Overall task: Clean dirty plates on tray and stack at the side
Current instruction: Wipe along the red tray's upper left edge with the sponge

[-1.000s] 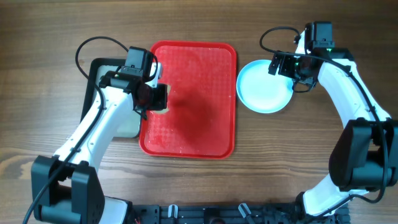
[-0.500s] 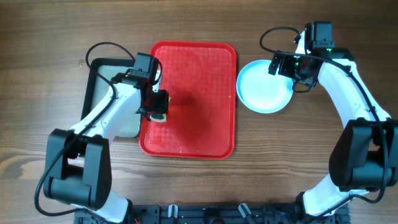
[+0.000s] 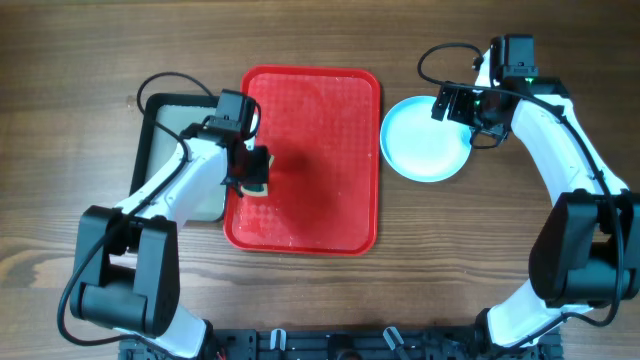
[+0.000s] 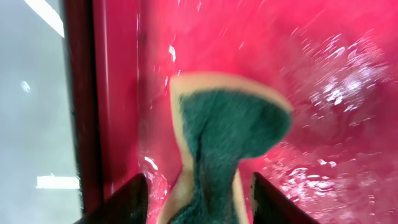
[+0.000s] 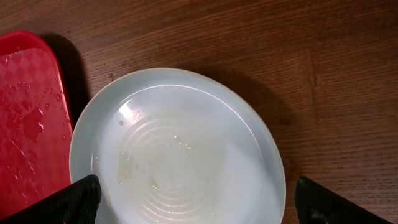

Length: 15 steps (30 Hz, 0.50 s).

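The red tray (image 3: 320, 120) lies mid-table, wet, with no plates on it. My left gripper (image 3: 255, 178) hangs over its left side. A green and yellow sponge (image 4: 230, 130) stands on the tray (image 4: 348, 62) between that gripper's (image 4: 199, 190) fingers, with a gap showing on each side. A pale blue-rimmed plate (image 3: 425, 145) sits on the wood just right of the tray; whether others lie under it I cannot tell. My right gripper (image 3: 452, 105) hovers above the plate (image 5: 180, 149), wide open (image 5: 199, 199) and holding nothing.
A dark grey metal tray (image 3: 160, 105) sits against the red tray's left rim and shows as a grey surface (image 4: 37, 112) in the left wrist view. Bare wooden table surrounds everything. The red tray's right edge (image 5: 28, 124) lies close to the plate.
My left gripper has shifted a little toward me along the tray's left side and its jaws have opened and come down around the sponge. The right arm and plate have not moved.
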Each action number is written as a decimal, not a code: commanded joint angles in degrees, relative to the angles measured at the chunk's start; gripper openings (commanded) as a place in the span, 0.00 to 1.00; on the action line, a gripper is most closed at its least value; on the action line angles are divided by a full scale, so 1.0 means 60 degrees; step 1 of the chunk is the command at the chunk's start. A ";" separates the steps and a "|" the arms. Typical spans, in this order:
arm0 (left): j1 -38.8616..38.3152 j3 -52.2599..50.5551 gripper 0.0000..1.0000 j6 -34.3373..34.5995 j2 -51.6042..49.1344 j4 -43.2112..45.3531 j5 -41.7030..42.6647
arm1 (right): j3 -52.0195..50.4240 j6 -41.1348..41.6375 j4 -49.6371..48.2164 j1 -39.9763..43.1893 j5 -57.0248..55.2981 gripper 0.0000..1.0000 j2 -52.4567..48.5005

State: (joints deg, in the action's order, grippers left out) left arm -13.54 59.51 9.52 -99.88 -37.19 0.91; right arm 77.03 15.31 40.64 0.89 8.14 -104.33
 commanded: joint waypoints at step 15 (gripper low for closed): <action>-0.0036 -0.0127 0.04 0.0055 0.0783 0.0055 -0.0776 | 0.0160 0.0015 -0.0026 0.0044 0.0153 0.99 0.0240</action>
State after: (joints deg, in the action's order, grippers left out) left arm -13.72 57.49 9.74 -98.65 -36.86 0.30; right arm 77.03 15.31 40.62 0.89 8.14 -104.33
